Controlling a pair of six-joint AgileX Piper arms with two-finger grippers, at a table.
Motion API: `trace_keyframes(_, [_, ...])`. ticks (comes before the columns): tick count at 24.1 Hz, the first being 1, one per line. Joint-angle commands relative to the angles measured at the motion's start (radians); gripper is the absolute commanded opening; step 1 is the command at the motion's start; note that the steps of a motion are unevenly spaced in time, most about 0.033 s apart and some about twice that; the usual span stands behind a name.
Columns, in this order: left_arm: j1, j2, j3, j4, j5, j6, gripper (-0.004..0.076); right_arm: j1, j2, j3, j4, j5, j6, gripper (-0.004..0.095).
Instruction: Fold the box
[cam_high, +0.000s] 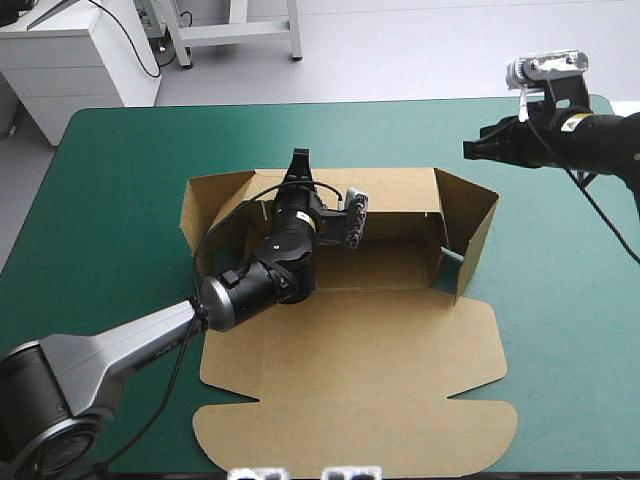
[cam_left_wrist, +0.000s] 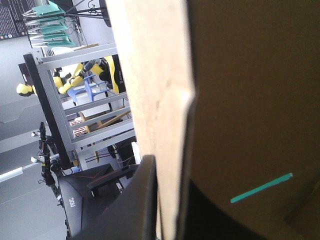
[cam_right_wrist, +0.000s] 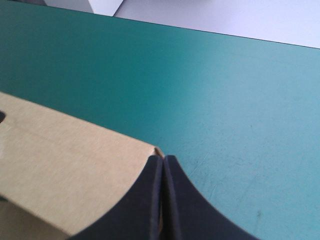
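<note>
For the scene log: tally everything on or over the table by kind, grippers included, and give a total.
box, brown: 1
grippers, black-fingered: 2 (left gripper, right gripper)
table cover, teal-green: 1
Total: 4

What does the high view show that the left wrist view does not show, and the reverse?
Only the high view: the right gripper, apart from the box, and the flat lid. Only the left wrist view: the wall's edge between the black fingers. Both: the left gripper at the box's far wall.
</note>
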Motion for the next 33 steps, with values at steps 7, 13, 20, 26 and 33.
trace_keyframes(7, [-0.009,-0.032,-0.015,-0.014,0.008,0.002,-0.0008,-0.006,0.198,-0.102,-0.018,-0.147,0.120,-0.0019])
trace_keyframes(13, [-0.009,-0.032,-0.015,-0.014,0.008,0.002,-0.0008,-0.006,0.284,-0.102,-0.061,-0.064,0.171,-0.0018])
trace_keyframes(20, [-0.009,-0.031,-0.015,-0.005,-0.009,0.002,-0.0008,-0.006,0.299,-0.041,-0.091,0.087,0.129,-0.0020])
trace_keyframes(26, [-0.009,-0.031,-0.015,-0.007,-0.004,0.002,-0.0008,-0.006,0.162,0.206,-0.004,-0.045,0.022,-0.0020])
trace_keyframes(33, [-0.009,-0.031,-0.015,-0.007,-0.003,0.002,-0.0008,-0.006,0.013,0.482,0.163,-0.260,-0.209,-0.0020])
